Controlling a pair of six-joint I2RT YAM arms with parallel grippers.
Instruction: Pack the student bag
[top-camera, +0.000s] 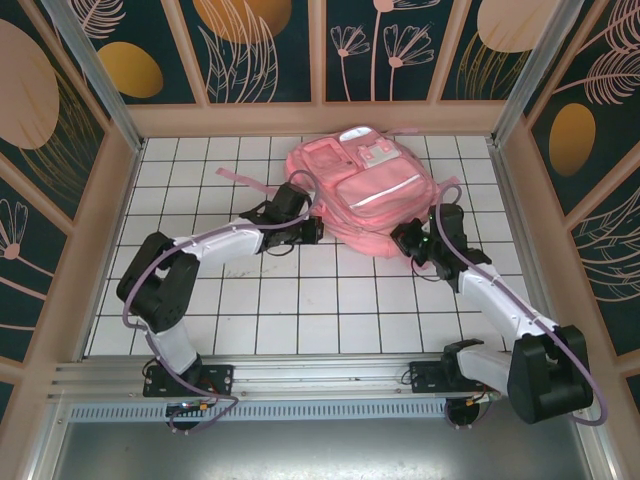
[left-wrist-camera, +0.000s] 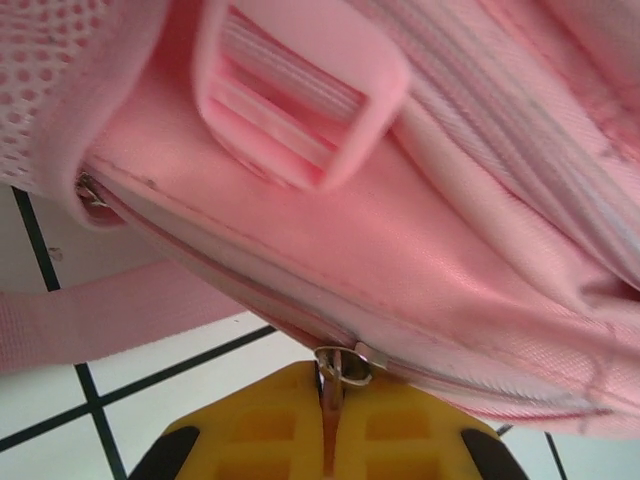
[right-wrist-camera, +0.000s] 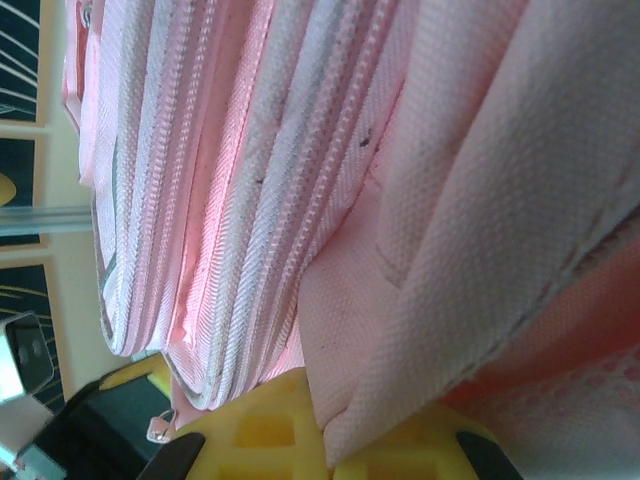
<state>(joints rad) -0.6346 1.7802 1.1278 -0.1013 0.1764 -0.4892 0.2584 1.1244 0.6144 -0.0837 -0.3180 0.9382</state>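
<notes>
The student bag (top-camera: 365, 185), a large glossy pink backpack, lies flat at the back middle of the tiled table. My left gripper (top-camera: 303, 228) is at its left edge. In the left wrist view the left gripper (left-wrist-camera: 333, 388) is shut, its yellow fingers (left-wrist-camera: 260, 430) pinching the pull tab of a metal zipper slider (left-wrist-camera: 345, 364) on the bag's side seam. My right gripper (top-camera: 408, 238) is at the bag's near right corner. In the right wrist view the right gripper (right-wrist-camera: 325, 425) is shut on a fold of the bag's woven pink fabric (right-wrist-camera: 400, 330).
A pink strap (top-camera: 240, 180) trails left from the bag over the white tiles, and another strap (left-wrist-camera: 100, 320) lies under the seam. A pink buckle (left-wrist-camera: 300, 95) sits above the zipper. Wooden walls enclose the table on three sides.
</notes>
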